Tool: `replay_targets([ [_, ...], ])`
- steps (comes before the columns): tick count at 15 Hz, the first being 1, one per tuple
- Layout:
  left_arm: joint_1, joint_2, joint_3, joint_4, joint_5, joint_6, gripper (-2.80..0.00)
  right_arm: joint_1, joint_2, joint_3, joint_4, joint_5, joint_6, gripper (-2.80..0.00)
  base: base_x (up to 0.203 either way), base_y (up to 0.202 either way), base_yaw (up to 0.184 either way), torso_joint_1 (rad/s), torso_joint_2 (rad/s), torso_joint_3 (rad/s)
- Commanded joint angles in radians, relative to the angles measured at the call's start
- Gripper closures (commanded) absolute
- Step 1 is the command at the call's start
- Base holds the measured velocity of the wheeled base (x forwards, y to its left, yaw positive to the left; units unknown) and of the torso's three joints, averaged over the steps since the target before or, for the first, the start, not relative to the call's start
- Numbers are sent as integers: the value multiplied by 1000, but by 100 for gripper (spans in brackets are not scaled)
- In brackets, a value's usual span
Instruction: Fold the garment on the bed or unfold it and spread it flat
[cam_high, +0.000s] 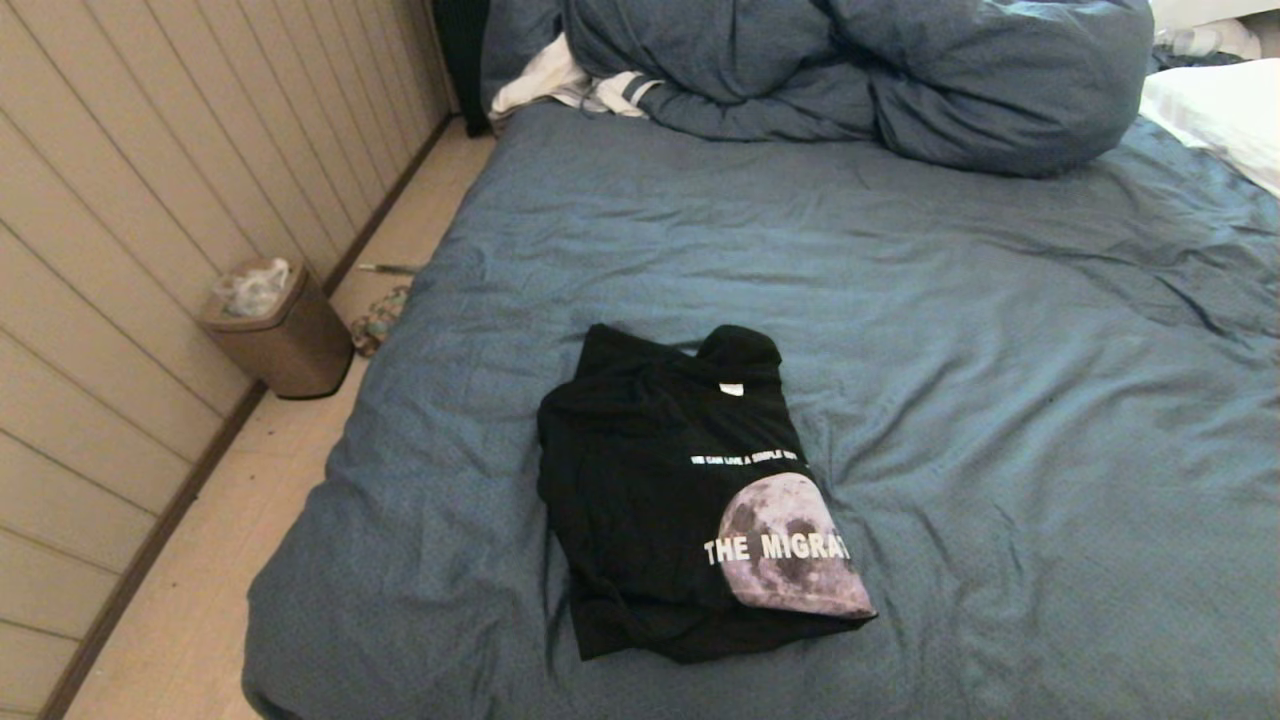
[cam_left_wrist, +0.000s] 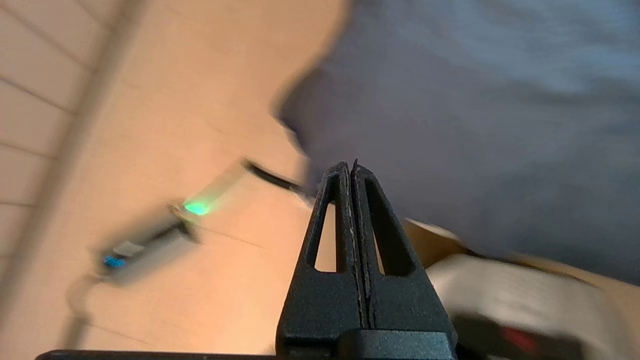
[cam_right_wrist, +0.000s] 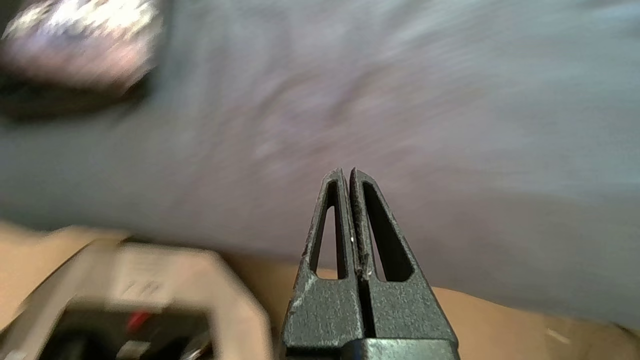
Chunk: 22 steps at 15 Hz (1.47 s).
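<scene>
The garment, a black T-shirt, lies folded into a compact rectangle on the near part of the bed, its moon print and white lettering facing up at its right side. Neither arm shows in the head view. My left gripper is shut and empty, seen over the bed's corner and the floor. My right gripper is also shut with nothing in it, hanging by the bed's near edge; a blurred piece of the garment's moon print shows at the far side of that view.
A bulky blue duvet and a white stripe-cuffed cloth lie at the bed's far end, a white pillow at the far right. A brown bin stands on the floor by the panelled wall, left of the bed.
</scene>
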<state>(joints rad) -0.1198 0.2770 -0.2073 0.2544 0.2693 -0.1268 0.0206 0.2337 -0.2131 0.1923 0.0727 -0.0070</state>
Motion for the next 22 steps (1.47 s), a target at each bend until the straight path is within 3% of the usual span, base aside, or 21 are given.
replay_targets([
  [1,18,-4,91,-90,67,30,0,-18,-87,102,-41,90,4,0,0,0,0,0,0,0],
  [2,49,-11,92,-91,67,45,0,-20,-111,124,-64,126,14,0,0,0,0,0,0,0],
  [5,110,-180,95,-60,15,134,0,-21,-163,127,-77,127,-5,0,0,0,0,0,0,0],
  [7,121,-276,92,-31,-135,190,0,-21,-226,128,-81,123,-68,0,0,0,0,0,0,0],
  [8,124,-278,96,-31,-161,219,0,-21,-231,136,-107,99,-95,0,0,0,0,0,0,0],
  [10,124,-281,129,-111,-190,229,0,-21,-234,148,-140,99,-62,0,0,0,0,0,0,0],
  [12,124,-280,198,-265,-273,234,0,-21,-234,149,-145,99,-63,0,0,0,0,0,0,0],
  [16,123,-277,243,-330,-289,223,0,-21,-232,146,-132,60,-113,0,0,0,0,0,0,0],
  [19,123,-277,243,-334,-278,177,0,-21,-233,156,-135,-131,-125,0,0,0,0,0,0,0],
  [22,123,-277,243,-330,-275,178,0,-21,-232,209,-179,-63,-124,0,0,0,0,0,0,0],
])
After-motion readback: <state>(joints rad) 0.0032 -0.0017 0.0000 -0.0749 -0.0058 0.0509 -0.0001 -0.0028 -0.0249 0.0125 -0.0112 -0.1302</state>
